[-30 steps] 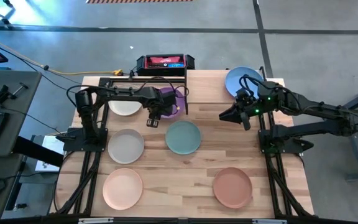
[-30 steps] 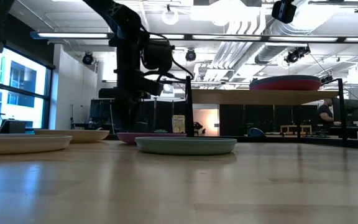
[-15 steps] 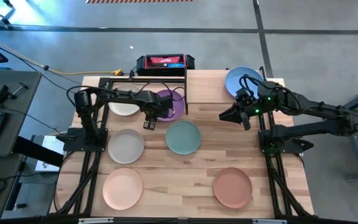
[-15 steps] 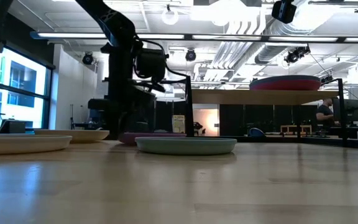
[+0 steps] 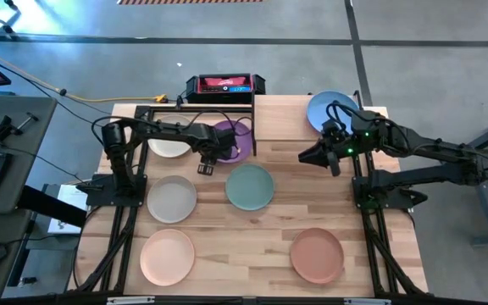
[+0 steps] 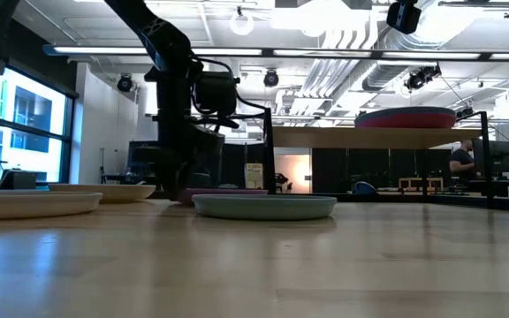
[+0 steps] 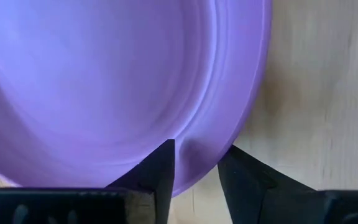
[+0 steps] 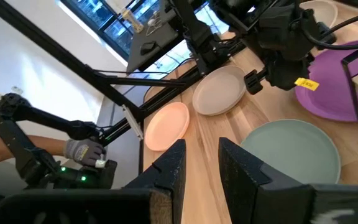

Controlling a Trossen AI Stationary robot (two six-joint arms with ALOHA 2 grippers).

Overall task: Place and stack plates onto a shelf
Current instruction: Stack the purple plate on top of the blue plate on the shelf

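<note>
My left gripper (image 5: pixel 207 163) (image 7: pixel 196 149) is open and low over the table. It straddles the near-left rim of the purple plate (image 5: pixel 234 140) (image 7: pixel 104 81), which lies flat beside the shelf (image 5: pixel 282 114) (image 6: pixel 343 138). One finger is over the plate's inside and the other is outside over the wood. I cannot tell whether either finger touches the rim. A blue plate (image 5: pixel 327 108) lies on the shelf, and the low view shows a magenta rim (image 6: pixel 405 120) there. My right gripper (image 5: pixel 305 158) (image 8: pixel 202 146) waits in the air near the shelf, slightly open and holding nothing.
Flat on the slatted table lie a cream plate (image 5: pixel 168 147), a grey-beige plate (image 5: pixel 172 199), a teal plate (image 5: pixel 250 186), a peach-pink plate (image 5: pixel 167 257) and a terracotta plate (image 5: pixel 317 254). Black shelf posts (image 6: pixel 269 155) stand close by the purple plate. A red-and-black box (image 5: pixel 224 85) sits at the far edge.
My left gripper has come down toward the table and shifted slightly left, settling at the purple plate's near-left rim. The plates have stayed where they were.
</note>
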